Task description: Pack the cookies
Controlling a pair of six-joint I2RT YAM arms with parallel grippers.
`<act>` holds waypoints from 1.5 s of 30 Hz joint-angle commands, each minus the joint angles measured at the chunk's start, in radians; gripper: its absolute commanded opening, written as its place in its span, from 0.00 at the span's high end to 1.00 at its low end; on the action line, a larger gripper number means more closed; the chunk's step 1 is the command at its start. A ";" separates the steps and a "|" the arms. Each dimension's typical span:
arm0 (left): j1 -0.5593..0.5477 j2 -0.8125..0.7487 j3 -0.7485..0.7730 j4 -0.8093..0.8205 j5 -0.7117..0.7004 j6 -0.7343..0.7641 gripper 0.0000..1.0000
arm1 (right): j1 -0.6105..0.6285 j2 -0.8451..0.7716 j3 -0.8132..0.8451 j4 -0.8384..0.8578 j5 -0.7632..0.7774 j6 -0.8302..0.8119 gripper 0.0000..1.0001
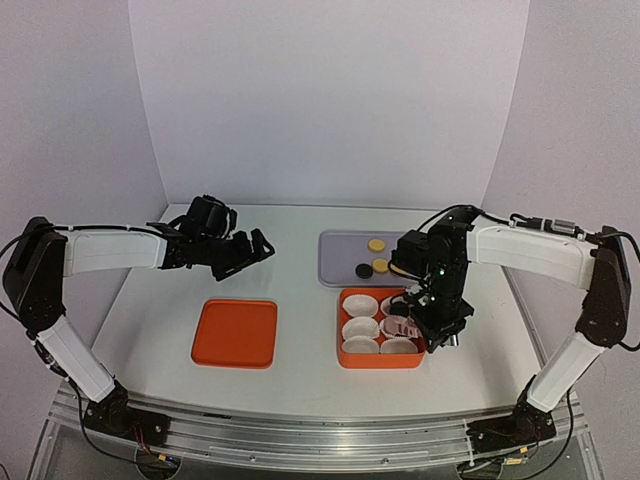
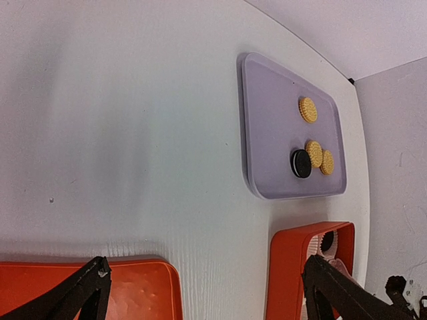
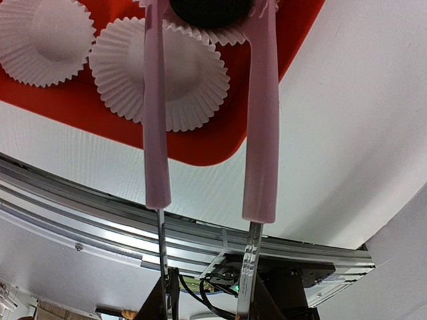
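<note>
The left arm [image 1: 110, 250] hovers, left claw [image 1: 258, 245] spread wide; the right arm [image 1: 520, 245] bends downward, right claw [image 1: 436, 318] pinching pink tongs [image 3: 261, 133] that straddle a dark cookie [image 3: 210, 10].

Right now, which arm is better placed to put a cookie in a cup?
Right. The right gripper holds pink tongs around a dark cookie above the cups; left gripper hangs open, empty.

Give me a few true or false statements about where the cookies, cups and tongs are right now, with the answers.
1. The lavender tray holds three yellow cookies and one black cookie. True.
2. The left tool is shut on a cookie. False: it is open and empty.
3. The right tool holds pink tongs. True.
4. The paper cups sit on the lavender tray. False: they sit in the orange box.
</note>
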State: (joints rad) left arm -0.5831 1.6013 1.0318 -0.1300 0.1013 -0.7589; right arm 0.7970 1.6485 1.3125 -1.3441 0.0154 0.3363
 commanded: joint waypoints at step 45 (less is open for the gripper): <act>0.004 -0.004 0.066 -0.055 -0.054 0.010 0.00 | -0.150 0.346 0.666 -0.315 0.044 -0.183 0.71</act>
State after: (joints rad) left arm -0.5831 1.5970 1.0357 -0.1490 0.0827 -0.7582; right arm 0.7058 1.9173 1.8917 -1.3423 0.1060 0.2073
